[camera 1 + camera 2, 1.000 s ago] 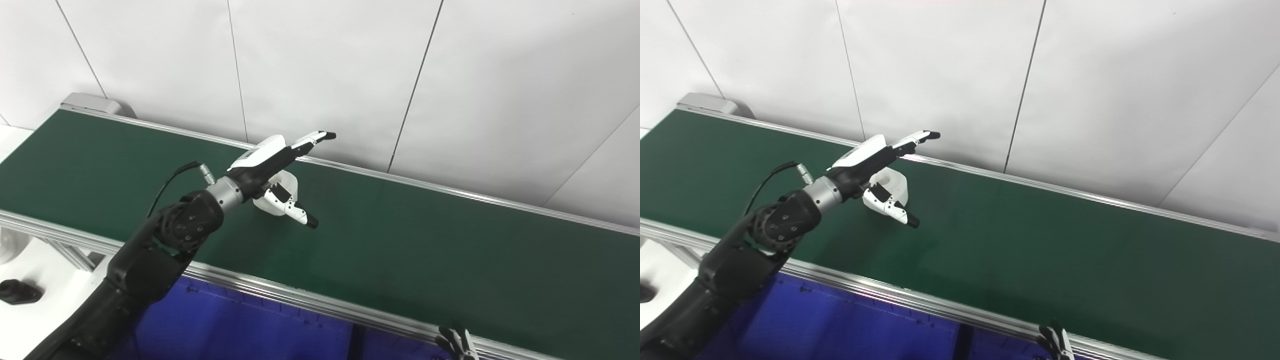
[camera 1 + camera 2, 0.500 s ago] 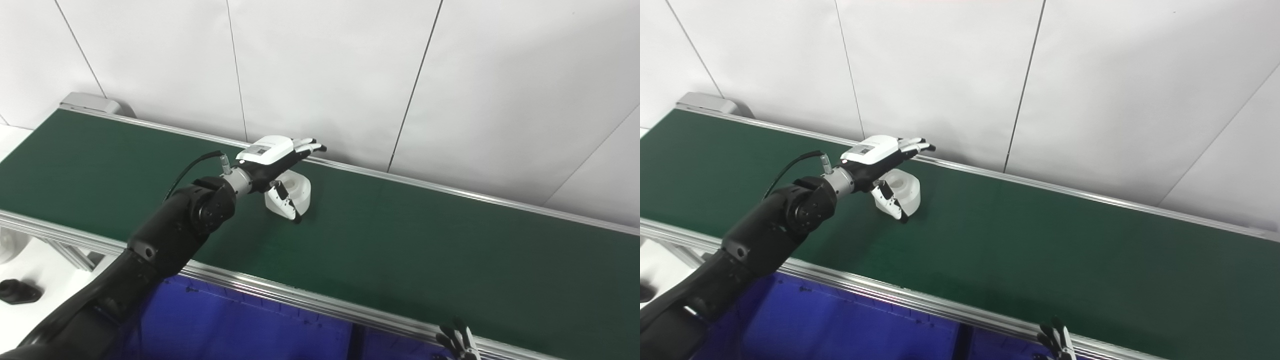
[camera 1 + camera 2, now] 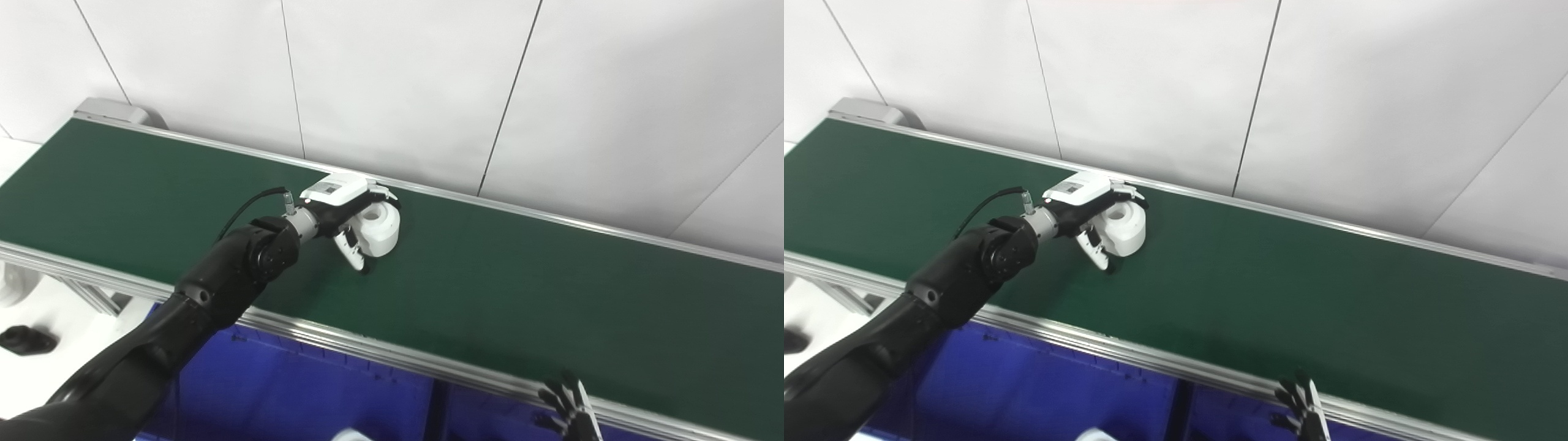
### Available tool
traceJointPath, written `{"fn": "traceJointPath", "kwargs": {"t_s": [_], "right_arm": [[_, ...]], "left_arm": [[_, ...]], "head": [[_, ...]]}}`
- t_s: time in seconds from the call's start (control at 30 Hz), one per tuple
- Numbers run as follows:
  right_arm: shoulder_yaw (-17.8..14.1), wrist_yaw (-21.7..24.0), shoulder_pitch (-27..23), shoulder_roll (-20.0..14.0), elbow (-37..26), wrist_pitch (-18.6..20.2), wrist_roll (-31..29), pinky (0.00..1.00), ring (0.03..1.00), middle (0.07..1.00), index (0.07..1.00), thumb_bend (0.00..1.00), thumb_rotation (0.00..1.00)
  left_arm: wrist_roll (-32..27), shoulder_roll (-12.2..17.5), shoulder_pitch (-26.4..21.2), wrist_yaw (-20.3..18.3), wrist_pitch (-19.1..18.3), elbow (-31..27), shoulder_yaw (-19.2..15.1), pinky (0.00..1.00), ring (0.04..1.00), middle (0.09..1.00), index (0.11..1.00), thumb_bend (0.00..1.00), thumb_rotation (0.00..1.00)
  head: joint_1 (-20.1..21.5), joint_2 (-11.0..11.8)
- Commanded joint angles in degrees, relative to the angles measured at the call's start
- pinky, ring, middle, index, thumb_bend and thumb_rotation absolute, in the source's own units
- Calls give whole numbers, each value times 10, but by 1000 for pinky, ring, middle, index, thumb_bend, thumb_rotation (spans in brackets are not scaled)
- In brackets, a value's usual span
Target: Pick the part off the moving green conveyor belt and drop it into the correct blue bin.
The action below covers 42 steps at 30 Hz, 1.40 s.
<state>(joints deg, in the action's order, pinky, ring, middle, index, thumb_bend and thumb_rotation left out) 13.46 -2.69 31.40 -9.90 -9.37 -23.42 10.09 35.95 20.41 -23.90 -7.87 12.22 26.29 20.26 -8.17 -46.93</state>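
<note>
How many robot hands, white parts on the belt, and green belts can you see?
Robot hands: 2, left hand and right hand
White part on the belt: 1
Green belt: 1
Total: 4

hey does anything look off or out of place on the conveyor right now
Nothing stands out. The white cylindrical plastic part sits upright on the green conveyor belt, with the left hand curled around it. No spill or damage shows. Only the right hand's fingertips show, at the bottom edge.
</note>
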Motion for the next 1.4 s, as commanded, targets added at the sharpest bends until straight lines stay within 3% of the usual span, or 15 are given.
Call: {"fn": "traceJointPath", "kwargs": {"t_s": [0.0,0.1,0.3,0.53,0.73,0.9,1.07,1.23,1.37], "right_arm": [[-5,4,9,1,-25,-33,-4,733,870,905,977,829,319],[-7,4,10,2,-26,-32,-3,728,867,901,974,835,324],[-10,4,7,4,-26,-30,-2,722,859,898,969,838,324],[-12,6,6,8,-30,-24,0,712,854,893,966,848,332],[-14,12,4,8,-33,-23,-2,712,855,896,966,846,329],[-16,17,4,9,-40,-16,-6,715,856,894,966,852,325],[-20,21,3,12,-47,-9,-4,708,849,892,964,855,333],[-24,26,2,16,-57,0,-1,702,845,889,963,855,335],[-28,29,0,16,-66,8,4,694,843,889,965,855,350]], "left_arm": [[-29,-16,-15,20,36,11,-9,513,576,553,539,556,0],[-55,-37,-9,35,56,25,-18,494,465,520,492,505,0],[-91,-56,-4,33,65,20,-33,500,454,511,490,500,0],[-123,-54,11,28,82,-5,-50,455,434,495,519,499,0],[-145,-40,53,18,98,-68,-61,445,435,493,520,498,0],[-165,-26,106,0,98,-151,-73,364,399,492,540,495,0],[-209,-16,175,-29,89,-241,-81,413,419,499,530,496,0],[-202,-21,257,-21,90,-291,-86,473,458,512,488,499,0],[-205,-26,320,-22,81,-327,-91,451,445,515,495,499,0]], "head": [[0,-2],[0,-3],[0,-6],[6,-8],[10,-14],[19,-29],[25,-38],[38,-55],[39,-66]]}}
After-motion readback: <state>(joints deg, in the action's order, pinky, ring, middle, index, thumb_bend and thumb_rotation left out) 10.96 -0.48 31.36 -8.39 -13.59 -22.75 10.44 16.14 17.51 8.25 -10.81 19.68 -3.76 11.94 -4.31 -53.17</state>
